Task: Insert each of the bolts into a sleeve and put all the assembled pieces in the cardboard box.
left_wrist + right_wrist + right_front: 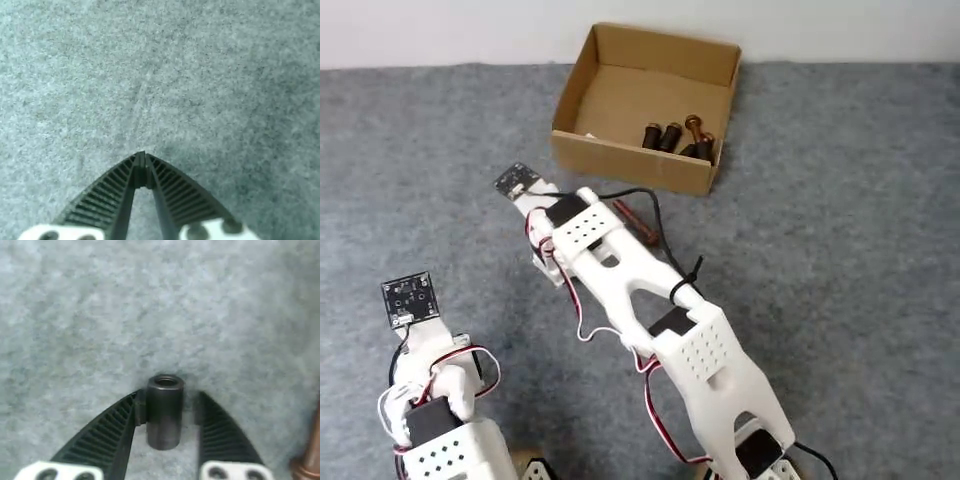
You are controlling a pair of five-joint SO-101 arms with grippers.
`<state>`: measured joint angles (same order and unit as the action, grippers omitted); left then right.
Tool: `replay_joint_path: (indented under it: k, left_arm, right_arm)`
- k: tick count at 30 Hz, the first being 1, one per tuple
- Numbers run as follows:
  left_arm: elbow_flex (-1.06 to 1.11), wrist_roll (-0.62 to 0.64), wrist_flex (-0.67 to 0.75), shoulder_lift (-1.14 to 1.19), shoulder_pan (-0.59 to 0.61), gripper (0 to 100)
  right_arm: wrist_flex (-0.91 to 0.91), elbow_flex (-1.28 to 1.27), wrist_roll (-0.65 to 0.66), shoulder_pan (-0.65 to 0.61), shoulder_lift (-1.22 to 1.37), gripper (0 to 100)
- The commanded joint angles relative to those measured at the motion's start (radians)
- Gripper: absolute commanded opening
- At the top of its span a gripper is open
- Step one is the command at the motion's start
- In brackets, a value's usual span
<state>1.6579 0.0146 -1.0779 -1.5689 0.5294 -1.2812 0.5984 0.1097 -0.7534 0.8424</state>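
Looks like a robotics lab bench: grey felt mat beneath the right pincer, white wall well beyond it, exposed servo wires behind it.

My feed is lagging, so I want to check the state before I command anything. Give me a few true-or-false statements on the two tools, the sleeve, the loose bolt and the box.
1. The left tool is shut with nothing in it. True.
2. The right tool is clamped tight on the black cylindrical metal sleeve. False: its jaws are open on either side of the sleeve, and a gap shows on one side.
3. The brown cardboard box is empty. False: several assembled pieces lie in one corner.
4. A copper-coloured bolt lies loose on the grey carpet, outside the box and beside the right arm. True.
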Motion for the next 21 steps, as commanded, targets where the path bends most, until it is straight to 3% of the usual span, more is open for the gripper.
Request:
replay_joint_path:
  k: [1, 12, 21]
  left_arm:
    - [-0.007, 0.008, 0.02, -0.006, 0.006, 0]
    - [-0.007, 0.008, 0.02, -0.006, 0.006, 0]
    - [-0.007, 0.008, 0.021, -0.006, 0.006, 0]
  right_arm:
    - [0.008, 0.017, 0.005, -0.008, -0.002, 1.7]
    - [-0.163, 0.072, -0.009, 0.007, -0.156, 0.8]
    - [-0.417, 0.075, -0.207, 0.027, -0.384, 0.8]
